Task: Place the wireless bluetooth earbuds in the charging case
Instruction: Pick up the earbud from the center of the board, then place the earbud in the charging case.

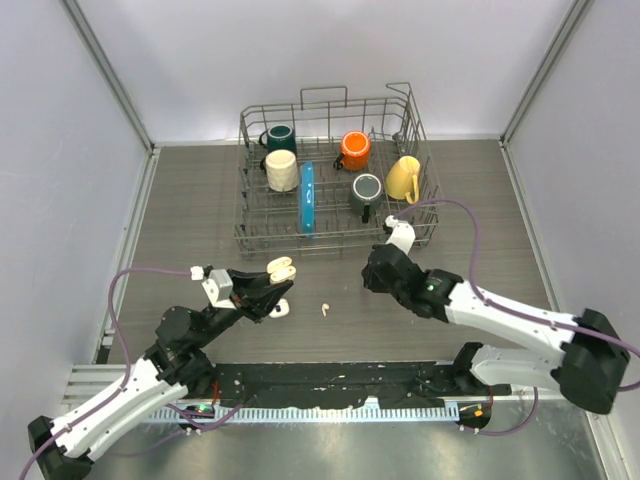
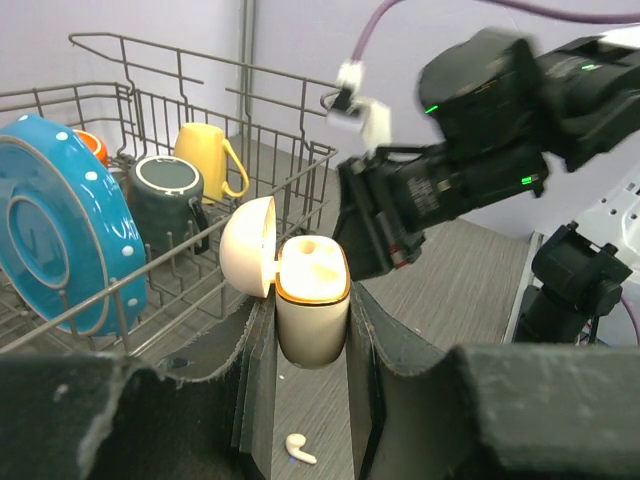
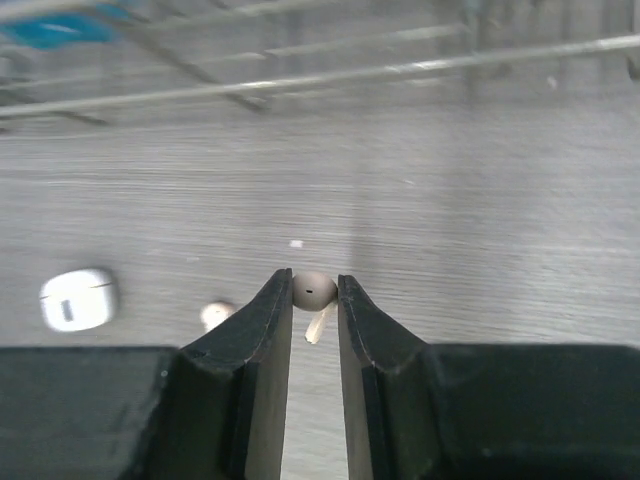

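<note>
Grey wood-grain surface (image 1: 200, 200) is running between pale walls. A wire dish rack (image 1: 330, 104) is sitting at its far side, with mugs and a blue plate (image 1: 307, 197) standing in it.

Left claw (image 2: 310, 340) is gripping the cream charging case (image 1: 282, 268). Both fingers are pressing against the lower body and holding it upright, clear of the surface, with the lid hinged open. I can see no earbud sitting in its wells.

Right claw (image 3: 314, 300) is hanging near the case, on the near side of the rack. Its tips are almost together and are nipping the round head of the pinched earbud (image 3: 313, 289). The short stem is pointing down past the fingertips.

Loose earbud (image 1: 325, 309) is lying flat on the surface between the two claws, apart from both and a little nearer the arm bases than the held case.

White case (image 3: 78, 298), closed, is resting on the surface just beside the left claw's tips, well to the side of the right claw. The right wrist view is blurring it, so no finer detail is showing.
</note>
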